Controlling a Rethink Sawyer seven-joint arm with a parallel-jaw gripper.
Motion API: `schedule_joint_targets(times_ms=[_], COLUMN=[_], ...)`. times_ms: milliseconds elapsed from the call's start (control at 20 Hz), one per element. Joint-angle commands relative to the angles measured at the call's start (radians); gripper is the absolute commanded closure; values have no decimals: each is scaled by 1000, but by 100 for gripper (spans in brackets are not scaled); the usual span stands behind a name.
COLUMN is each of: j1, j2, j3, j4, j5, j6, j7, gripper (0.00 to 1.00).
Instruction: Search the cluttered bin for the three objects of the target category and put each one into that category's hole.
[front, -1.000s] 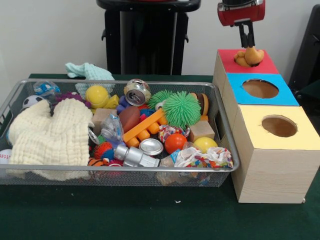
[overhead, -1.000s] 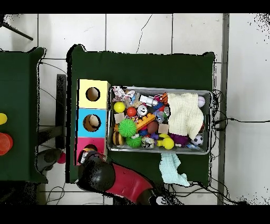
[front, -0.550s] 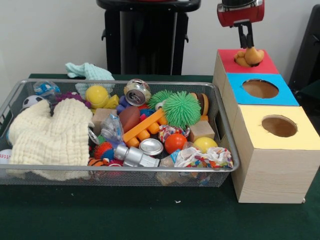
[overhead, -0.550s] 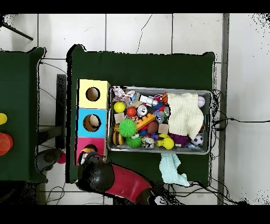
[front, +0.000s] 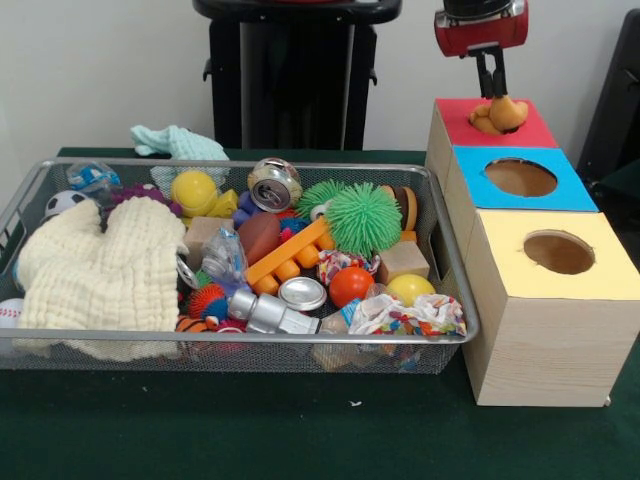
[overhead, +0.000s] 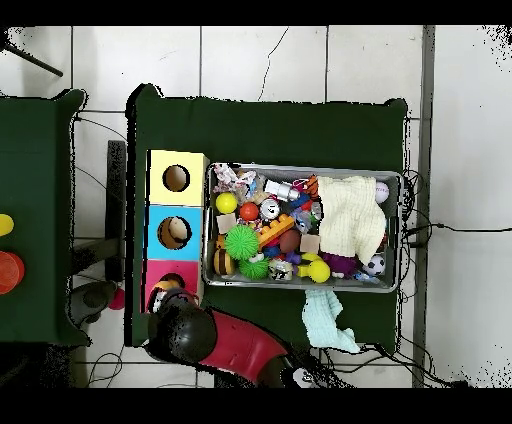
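My gripper (front: 490, 92) hangs over the red-topped box (front: 530, 128) at the far right, its narrow fingers shut on the top of an orange toy (front: 503, 113). The toy sits in the mouth of that box's hole, and its lower part is hidden. In the overhead view the arm's black head (overhead: 181, 331) covers the gripper, and only a bit of the orange toy (overhead: 163, 292) shows on the red box (overhead: 160, 272). The wire bin (front: 455, 290) is full of mixed objects. A blue box (front: 560, 195) and a yellow box (front: 610, 275) each have an open round hole.
In the bin lie a cream cloth (front: 95, 270), a green spiky ball (front: 362, 217), a yellow ball (front: 194, 190), a dented can (front: 274, 184), an orange ball (front: 350, 285) and several other toys. A pale green cloth (front: 178, 142) lies behind the bin.
The gripper has shifted very slightly above the red box. The orange toy stays in the same spot in the hole.
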Motion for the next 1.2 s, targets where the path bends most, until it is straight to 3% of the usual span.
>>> schedule_joint_targets(times_ms=[50,300,850,1100,1200], j1=[-27,-33,31,39,73], j2=[21,30,54,38,13], j3=[27,34,-54,-77,-137], j4=[-107,-102,-137,-158,-194], j5=[-2,-6,-31,-25,-34], j6=[33,14,-19,54,122], j7=[190,195,157,151,127], gripper=[100,100,100,100,100])
